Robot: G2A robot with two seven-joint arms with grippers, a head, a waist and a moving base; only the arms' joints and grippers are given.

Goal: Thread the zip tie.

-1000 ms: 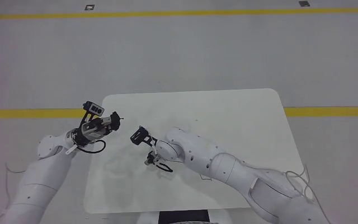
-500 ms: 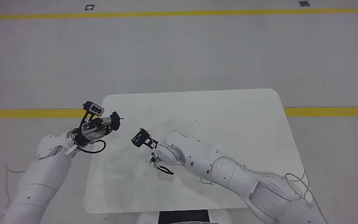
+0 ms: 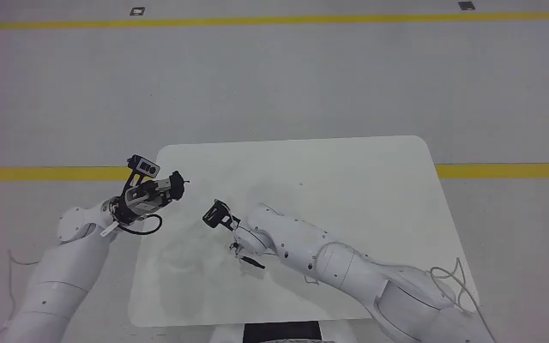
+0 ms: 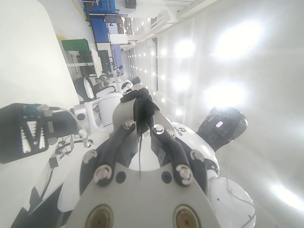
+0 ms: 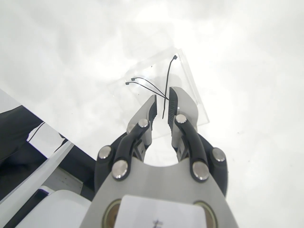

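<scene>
Okay, the clear tray (image 5: 190,81) lies flat on the white counter (image 3: 360,171) and holds three black ties. One zip tie (image 5: 167,88) has its head near a tray corner. Its tail end sits in the gap between the right jaws. The two other ties (image 5: 132,79) lie beside it in the tray, heads toward the opposite tray edge. Their tails cross the first tie close to the jaw tips; can't tell which lies on top.

The right gripper (image 5: 162,105) hangs straight over the tray, pointing down into it. Its jaws are apart, with the tail just beside one pad and nothing clamped. My read is that it is lined up this way to close on the thin end, which leaves the head free.

The left gripper (image 4: 142,100) is well apart from the tray, on the left-arm side, aimed roughly across toward it. Its jaws are together on a black strand (image 4: 140,148) that runs back between them, with a dark bunch at the tips. It is probably another tie, held head-out so a tail can be fed in, but the head itself is too dark to confirm.

Judged step: picking from the tray, threading not begun. The main risk is that the crossed tails let the jaws catch two ties at once.
</scene>
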